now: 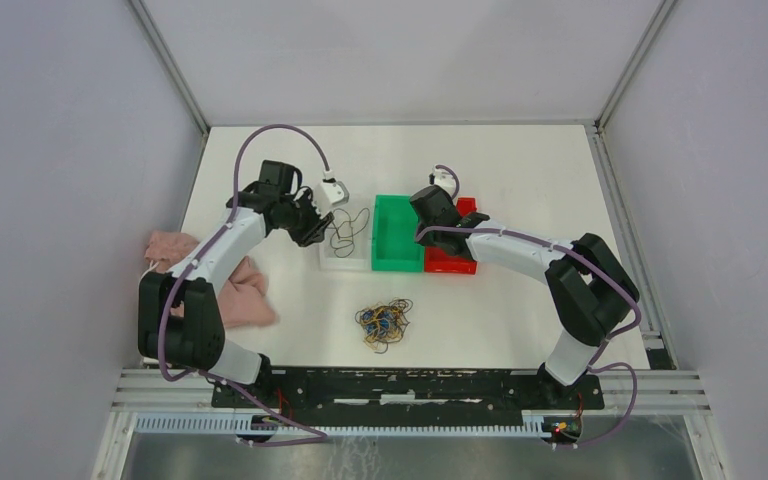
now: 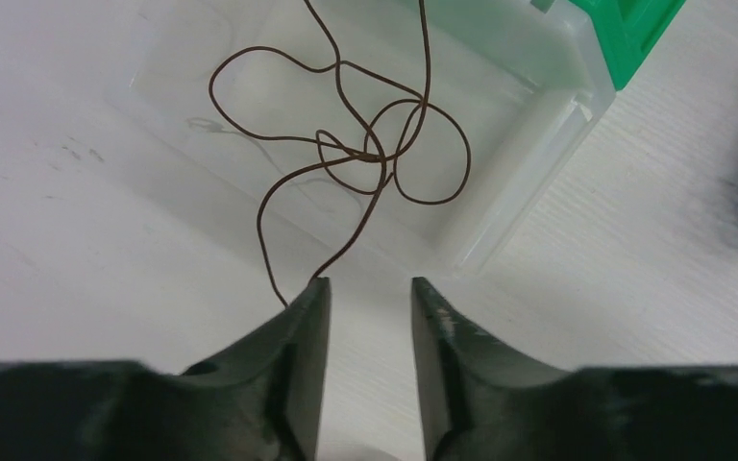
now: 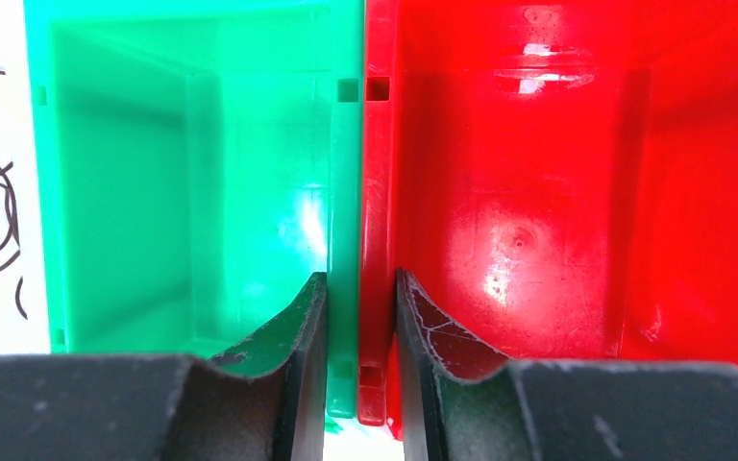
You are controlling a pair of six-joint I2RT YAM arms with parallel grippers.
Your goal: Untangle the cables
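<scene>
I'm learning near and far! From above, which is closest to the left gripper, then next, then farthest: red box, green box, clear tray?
1. Clear tray, just beside the left gripper.
2. Green box, next along, in the middle.
3. Red box, at the row's far end.

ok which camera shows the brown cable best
Left wrist: the brown cable fills the frame, every loop and crossing sharp, in the clear tray. The top view shows it as a small thin squiggle beside the green bin. The right wrist view catches only a few curves at its left edge.
</scene>
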